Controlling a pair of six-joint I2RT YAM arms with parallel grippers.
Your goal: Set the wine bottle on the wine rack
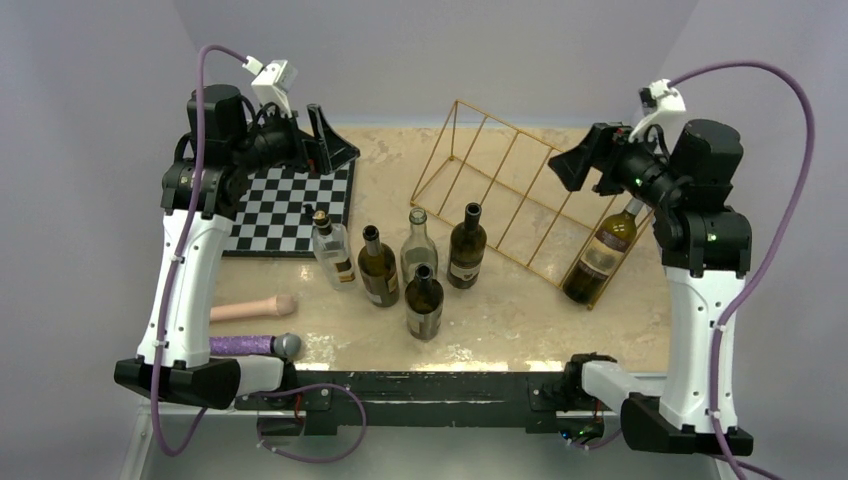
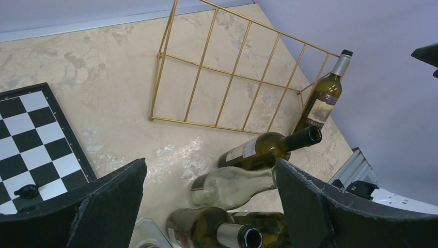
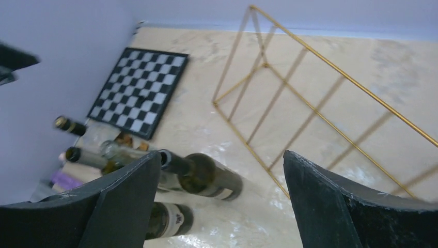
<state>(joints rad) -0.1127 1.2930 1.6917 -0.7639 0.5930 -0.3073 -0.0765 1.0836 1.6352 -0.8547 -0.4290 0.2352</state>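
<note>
Fingers [image 3: 120, 206] of the right gripper [image 1: 572, 165] stand wide apart, and nothing lies between them. The left gripper [image 1: 332, 148] is equally spread and empty.

1 wine bottle [image 1: 598, 258] rests tilted in the right-end slot of the wine rack [image 2: 161, 53], base low toward the near side and neck angled up toward the far right. A cluster of 5 bottles [image 1: 418, 250] stands upright on the table [image 1: 520, 325], near and left of the rack.

Handling, as a judgement: each bottle is rigid glass, smooth, likely slippery and breakable on impact. Whether any holds liquid cannot be told, so assume weight. The body just below the shoulder offers the most secure hold. The neck fits the jaws more easily but lets the bottle swing. The standing bottles are close together, so the 1 nearest the robot has the most finger clearance. The rack is thin wire and probably light, so a hard placement could shift it.

Right arm pose: the column rises from the near-right base, and the wrist bends left, high over the right end of the rack. The gripper hangs above and left of the racked bottle's neck, apart from it.

Left arm pose: raised over the far edge of the checkered board [image 1: 290, 205], well apart from all bottles.
</note>
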